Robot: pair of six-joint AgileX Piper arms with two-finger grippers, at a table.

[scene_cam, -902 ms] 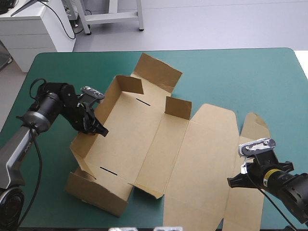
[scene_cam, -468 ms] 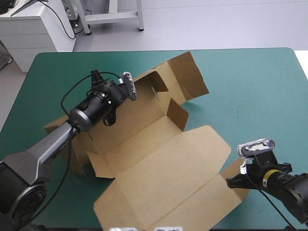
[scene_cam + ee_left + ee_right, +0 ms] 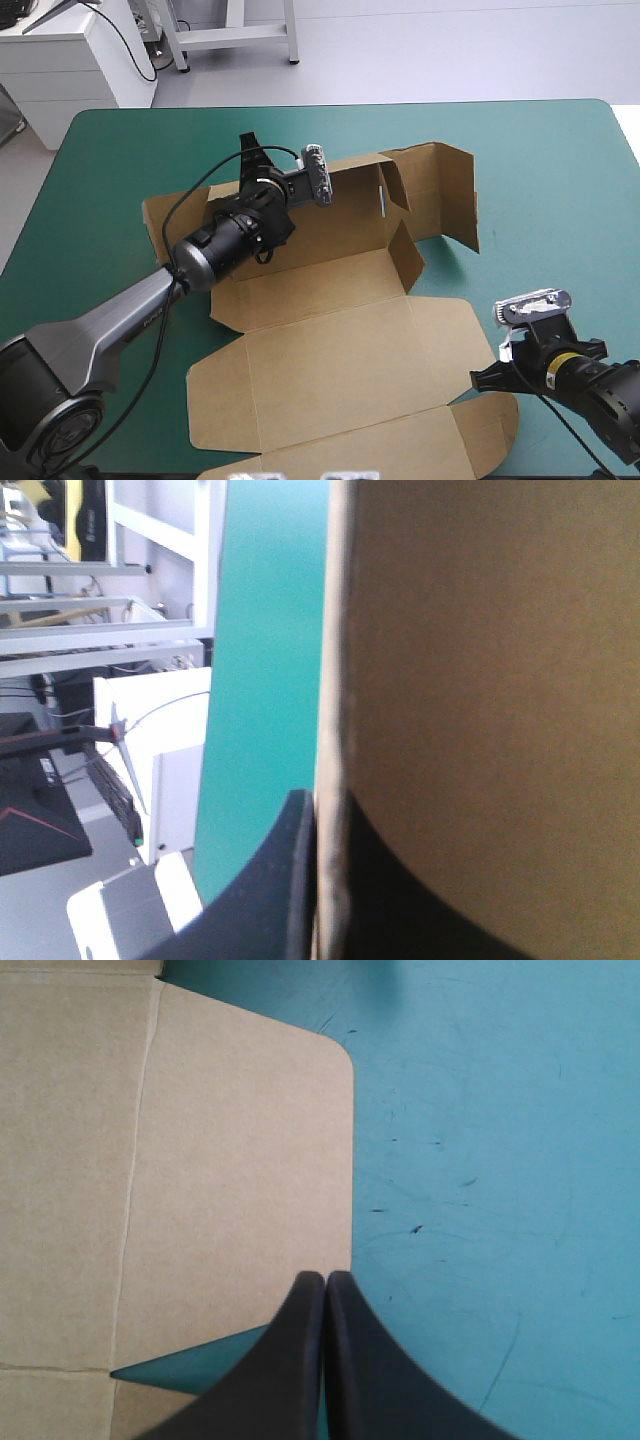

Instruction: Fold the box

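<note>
We see the left gripper [image 3: 322, 815] pinching a raised far wall of the box [image 3: 340, 370]. The box sits mid-table [image 3: 560, 160], lid flat toward the near edge. The right gripper [image 3: 325, 1280] is pressed together, empty, at the lid's rounded corner.

We've got the box [image 3: 340, 350] mid table [image 3: 560, 170], left gripper [image 3: 322, 808] on its far wall, right gripper [image 3: 325, 1278] at its near-right flap.
</note>
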